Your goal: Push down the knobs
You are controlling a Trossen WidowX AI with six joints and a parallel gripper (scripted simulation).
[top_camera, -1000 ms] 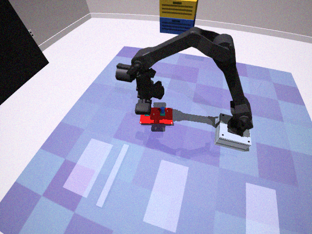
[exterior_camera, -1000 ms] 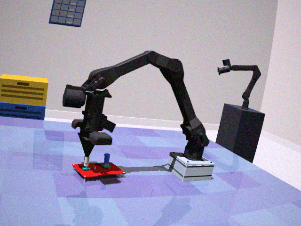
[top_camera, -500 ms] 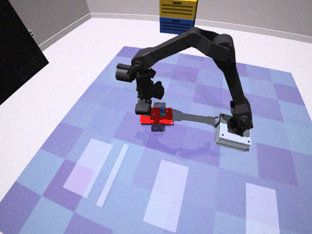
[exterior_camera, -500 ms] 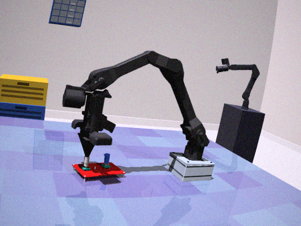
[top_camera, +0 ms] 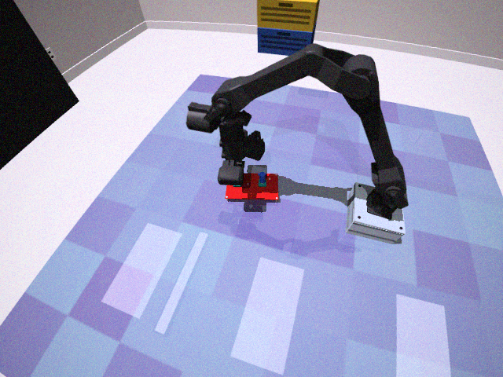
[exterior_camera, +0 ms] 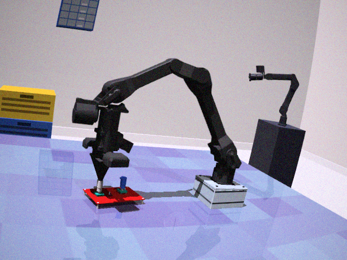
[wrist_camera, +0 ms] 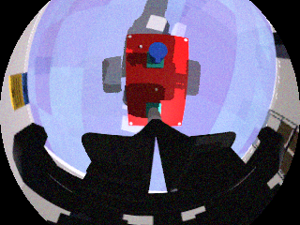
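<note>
The red circuit board (top_camera: 258,195) (exterior_camera: 111,199) (wrist_camera: 179,105) stands on short legs. A grey-white knob (exterior_camera: 99,186) (wrist_camera: 154,112) stands upright over one teal potentiometer (exterior_camera: 98,193). A blue knob (top_camera: 262,177) (exterior_camera: 122,182) (wrist_camera: 157,51) stands over the other teal potentiometer (exterior_camera: 121,191) (wrist_camera: 155,61). My gripper (exterior_camera: 100,180) (wrist_camera: 156,123) is shut and empty, pointing down, with its tips at the top of the grey-white knob; they appear to touch it. In the top view the hand hides that knob. Whether either knob sits against its potentiometer is too small to tell.
The blue knob stands beside my fingers on the arm-base side. The arm's white base box (top_camera: 376,227) (exterior_camera: 226,197) stands beyond that side of the board. Small pins (exterior_camera: 109,193) rise from the board between the potentiometers. A dark pedestal (exterior_camera: 276,151) with another arm stands in the background.
</note>
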